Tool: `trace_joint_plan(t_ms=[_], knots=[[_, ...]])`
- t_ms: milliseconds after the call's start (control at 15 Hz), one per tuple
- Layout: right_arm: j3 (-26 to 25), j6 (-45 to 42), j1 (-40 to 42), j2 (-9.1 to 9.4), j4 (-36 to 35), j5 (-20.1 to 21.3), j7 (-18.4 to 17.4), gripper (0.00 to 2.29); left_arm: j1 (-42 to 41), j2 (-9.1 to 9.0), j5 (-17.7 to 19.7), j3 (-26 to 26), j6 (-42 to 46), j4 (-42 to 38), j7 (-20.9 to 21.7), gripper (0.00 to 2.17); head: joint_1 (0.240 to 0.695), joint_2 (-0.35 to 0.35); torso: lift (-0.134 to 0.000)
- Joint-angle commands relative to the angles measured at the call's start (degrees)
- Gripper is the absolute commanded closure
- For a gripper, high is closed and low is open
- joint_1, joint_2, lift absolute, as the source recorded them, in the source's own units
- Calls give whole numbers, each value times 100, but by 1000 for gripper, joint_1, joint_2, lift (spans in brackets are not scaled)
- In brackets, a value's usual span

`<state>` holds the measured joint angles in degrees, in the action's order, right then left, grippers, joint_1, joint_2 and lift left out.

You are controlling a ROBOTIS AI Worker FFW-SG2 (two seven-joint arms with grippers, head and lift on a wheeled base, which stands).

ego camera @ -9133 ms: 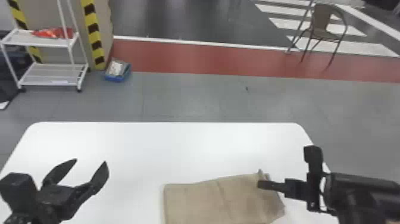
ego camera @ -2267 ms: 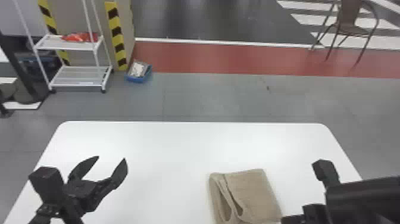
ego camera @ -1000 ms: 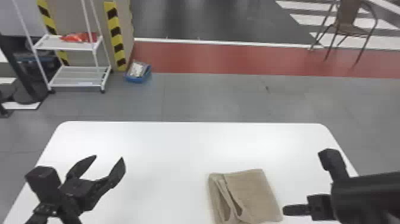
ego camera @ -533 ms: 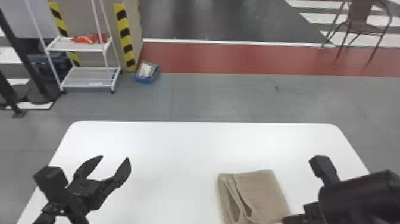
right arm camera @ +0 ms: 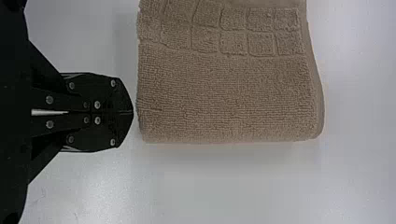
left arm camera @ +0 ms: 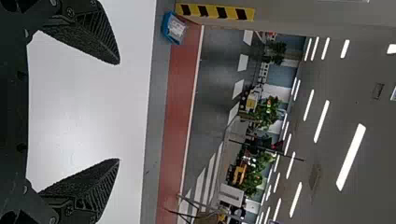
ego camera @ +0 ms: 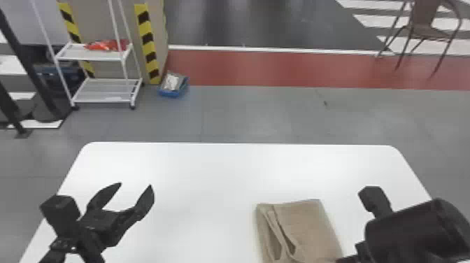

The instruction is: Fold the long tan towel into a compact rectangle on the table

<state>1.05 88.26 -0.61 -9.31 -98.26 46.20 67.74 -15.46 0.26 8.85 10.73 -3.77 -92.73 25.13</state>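
The tan towel (ego camera: pixel 307 227) lies folded on the white table, right of centre at the near side, with loose layers showing along its left part. My right gripper (ego camera: pixel 346 259) is low at its right side, partly cut off by the bottom edge. In the right wrist view that gripper (right arm camera: pixel 132 112) is shut, its tips beside the edge of the towel (right arm camera: pixel 229 93), with no cloth visible between them. Parked over the table's left part, my left gripper (ego camera: pixel 136 189) is open and holds nothing; its spread fingers appear in the left wrist view too, around the gripper (left arm camera: pixel 119 112).
The white table (ego camera: pixel 209 182) has its far edge well beyond both arms. On the floor behind stand a white shelf cart (ego camera: pixel 101 91), a blue bin (ego camera: pixel 173 84) and a brown chair (ego camera: pixel 425 28), all away from the arms.
Since the oldest frame the wide-lying towel has become a narrower folded stack. The right arm has shifted toward the near edge. Lately the head view has turned slightly left; the left gripper stays open.
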Motion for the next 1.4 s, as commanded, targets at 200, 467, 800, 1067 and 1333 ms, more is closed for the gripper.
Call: trace_joint_plan(t_ms=[200, 467, 800, 1067, 1333], knots=[[-8, 64, -572, 237, 571, -58, -788, 1754, -44, 0, 3, 0, 29, 1, 9, 151, 695, -80, 0], [-87, 64, -835, 342, 861, -770, -2177, 1754, -106, 0, 12, 0, 82, -43, 35, 151, 695, -94, 0], [-395, -727, -958, 571, 958, -1587, -3153, 1754, -176, 0, 12, 8, 100, -114, 71, 151, 695, -105, 0], [-412, -1131, -1169, 624, 1204, -2167, -3812, 1754, -203, 0, 12, 8, 100, -122, 79, 151, 695, -82, 0], [-456, -1975, -1450, 879, 1652, -2317, -4128, 1754, -203, 0, 12, 26, 100, -122, 97, 151, 695, -54, 0]])
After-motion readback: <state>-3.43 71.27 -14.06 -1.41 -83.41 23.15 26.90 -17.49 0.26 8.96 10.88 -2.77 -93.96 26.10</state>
